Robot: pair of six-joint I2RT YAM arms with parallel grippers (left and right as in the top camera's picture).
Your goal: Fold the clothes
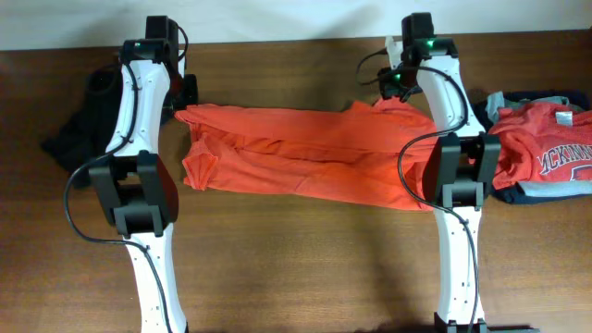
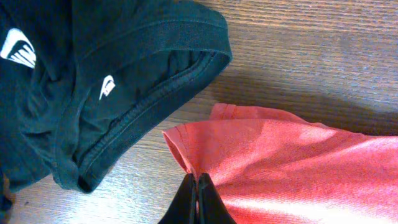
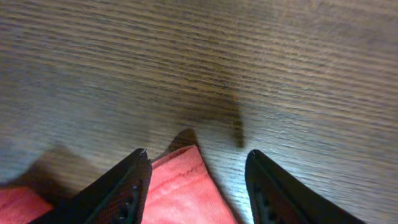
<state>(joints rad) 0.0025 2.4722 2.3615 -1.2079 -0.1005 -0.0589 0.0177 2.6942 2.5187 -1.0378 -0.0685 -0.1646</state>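
Several garments lie on the brown wooden worktop (image 1: pixel 296 268), and none looks finished, so I judge the task to be at an early stage. Just left of the left hand (image 2: pixel 198 198) sits a crumpled black cotton garment (image 2: pixel 93 81), not folded. It bears a white swoosh-shaped mark (image 2: pixel 17 48) and a small white neck label (image 2: pixel 107 87) with a similar mark; no words can be read on either.

The left hand is pinched tight on an edge of the orange-red short-sleeved T-shirt (image 1: pixel 305 162), which stretches as a long band from this hand across to the right hand (image 3: pixel 197 155). The shirt seems doubled over lengthwise, with one sleeve showing near the left hand. The crosswise folds are not yet made.

The right hand's fingers (image 3: pixel 127 186) stand apart. A corner of the orange-red cloth lies between them, against one finger and clear of the other, so this hand grips nothing.

Just right of the right hand, a second red shirt (image 1: pixel 536 139) lies rumpled on a blue-grey garment (image 1: pixel 541 192). Its white block letters (image 1: pixel 566 159) read roughly "MCKINN", cut off by the picture's edge. That pile and the black garment await folding.
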